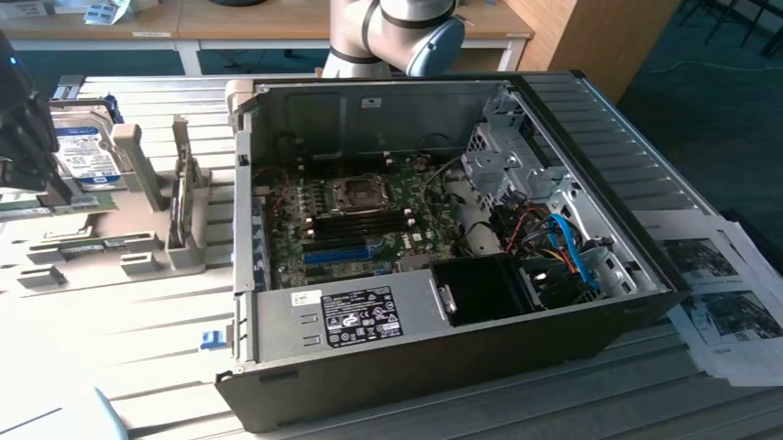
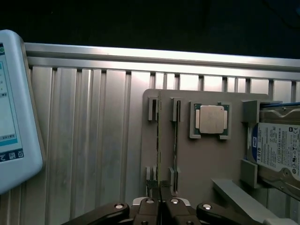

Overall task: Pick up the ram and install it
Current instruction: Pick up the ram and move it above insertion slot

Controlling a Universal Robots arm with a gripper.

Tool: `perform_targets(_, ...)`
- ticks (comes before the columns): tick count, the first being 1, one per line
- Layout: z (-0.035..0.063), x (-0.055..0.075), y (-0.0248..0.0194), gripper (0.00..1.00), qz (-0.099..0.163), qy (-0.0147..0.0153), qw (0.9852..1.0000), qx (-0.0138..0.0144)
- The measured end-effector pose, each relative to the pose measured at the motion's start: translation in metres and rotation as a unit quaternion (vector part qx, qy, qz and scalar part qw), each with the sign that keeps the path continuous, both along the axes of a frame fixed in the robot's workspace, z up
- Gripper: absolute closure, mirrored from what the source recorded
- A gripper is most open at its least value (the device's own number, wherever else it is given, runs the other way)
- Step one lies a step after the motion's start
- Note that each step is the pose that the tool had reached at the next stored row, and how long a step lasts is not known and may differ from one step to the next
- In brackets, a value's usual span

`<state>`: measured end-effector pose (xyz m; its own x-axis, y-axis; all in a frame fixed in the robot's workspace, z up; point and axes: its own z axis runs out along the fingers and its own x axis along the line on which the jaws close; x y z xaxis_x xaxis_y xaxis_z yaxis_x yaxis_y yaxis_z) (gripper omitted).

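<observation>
Closest, the black two-fingered gripper (image 2: 161, 190) hangs over the ribbed aluminium table (image 2: 93, 140), its fingers closed on the ram. In line with the fingertips the ram (image 2: 158, 140), a long narrow green circuit-board stick, is held on edge above its empty slots of a flat grey holder plate (image 2: 197, 164), with a second like stick (image 2: 176, 140) just beside it. Farther along the plate sit a small square silver processor chip (image 2: 212, 119) and a silver hard drive with a blue-white label (image 2: 276, 150). In the exterior view the plate lies at nine o'clock of the open black computer case (image 1: 465, 367), whose green motherboard (image 1: 355, 220) faces up; the grey robot arm (image 1: 391, 27) rises at its twelve o'clock.
</observation>
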<state>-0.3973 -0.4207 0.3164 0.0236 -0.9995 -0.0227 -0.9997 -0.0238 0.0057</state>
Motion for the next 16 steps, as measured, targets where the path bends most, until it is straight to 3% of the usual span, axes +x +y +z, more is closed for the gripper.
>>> perform_targets(16, 0.0342, 0.0, 0.0, 0.88, 0.0, 0.0, 1.0, 0.0)
